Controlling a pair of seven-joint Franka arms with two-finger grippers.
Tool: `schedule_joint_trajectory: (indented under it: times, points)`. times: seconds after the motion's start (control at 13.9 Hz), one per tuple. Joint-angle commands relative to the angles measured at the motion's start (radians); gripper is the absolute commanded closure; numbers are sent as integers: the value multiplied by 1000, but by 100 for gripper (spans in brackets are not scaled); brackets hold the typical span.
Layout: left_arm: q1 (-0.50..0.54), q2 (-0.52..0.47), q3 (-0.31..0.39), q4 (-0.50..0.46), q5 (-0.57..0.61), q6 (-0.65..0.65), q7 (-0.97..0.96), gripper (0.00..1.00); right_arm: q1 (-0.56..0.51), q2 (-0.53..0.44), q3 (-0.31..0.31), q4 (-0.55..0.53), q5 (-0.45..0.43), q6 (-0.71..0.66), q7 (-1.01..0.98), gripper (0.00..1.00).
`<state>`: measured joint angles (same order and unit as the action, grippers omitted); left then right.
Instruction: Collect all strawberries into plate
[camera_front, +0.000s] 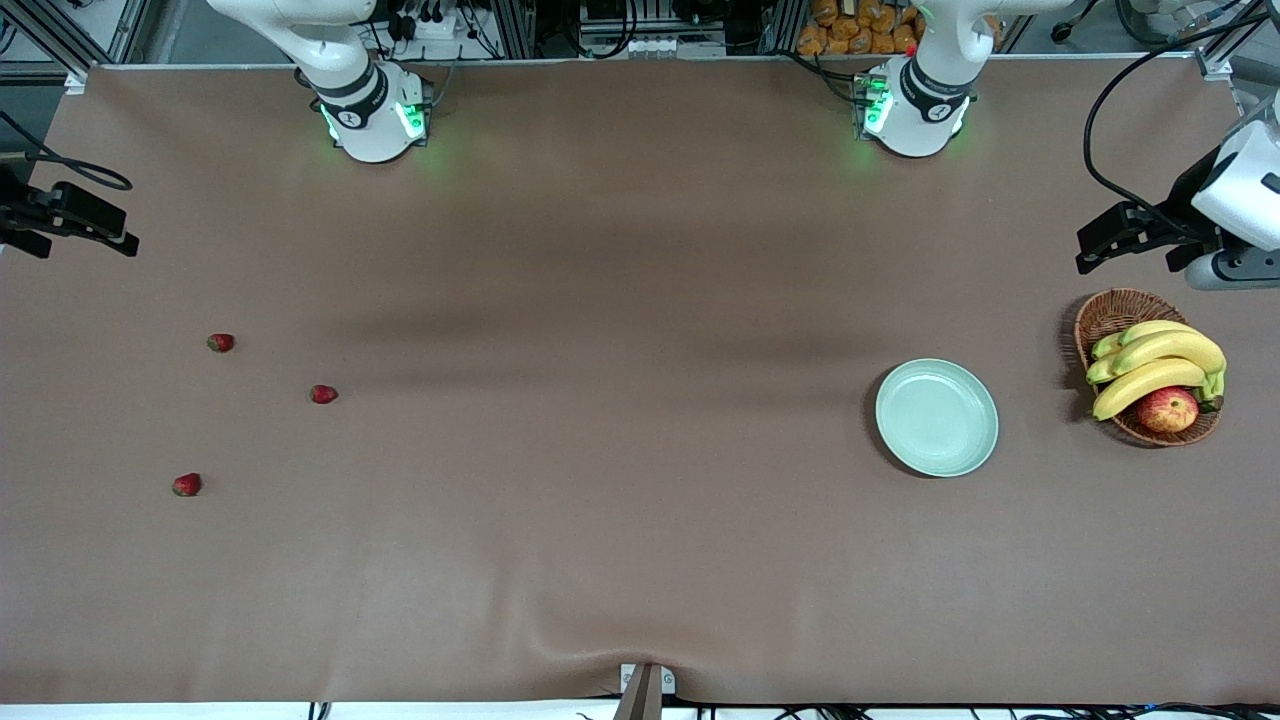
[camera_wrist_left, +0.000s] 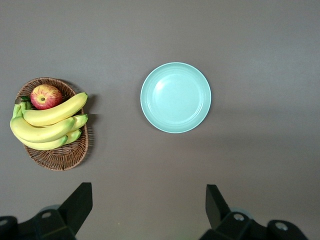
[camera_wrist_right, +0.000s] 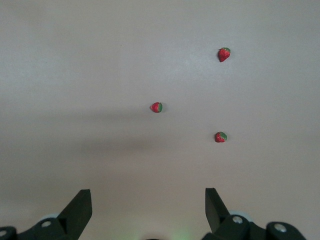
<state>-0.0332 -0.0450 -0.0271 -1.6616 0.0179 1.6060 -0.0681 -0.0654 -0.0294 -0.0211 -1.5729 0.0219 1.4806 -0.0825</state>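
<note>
Three strawberries (camera_front: 220, 342) (camera_front: 323, 394) (camera_front: 186, 485) lie apart near the table's (camera_front: 620, 540) right-arm edge. The empty plate (camera_front: 937, 417) sits toward the left-arm edge, beside a basket (camera_front: 1110, 312). Left tool (camera_wrist_left: 149, 201) and right tool (camera_wrist_right: 148, 201) hang high, both open and empty.

A brown cloth-covered table (camera_front: 600, 520) is occupied by three tiny red strawberries (camera_front: 323, 394), a round mint-green plate (camera_front: 937, 417) and a brown wicker fruit basket (camera_front: 1105, 315).
</note>
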Motion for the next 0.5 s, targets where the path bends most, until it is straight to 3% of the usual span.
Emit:
schedule_joint_trajectory:
  times: [0.0, 0.43]
  points:
    - [2, -1, 4, 20, -16, -26, 10, 0, -8, -9, 7, 8, 7, -13, 4, 0]
    - [3, -1, 4, 25, -9, -26, 10, 0, -8, -6, 7, 7, 7, -13, 4, 0]
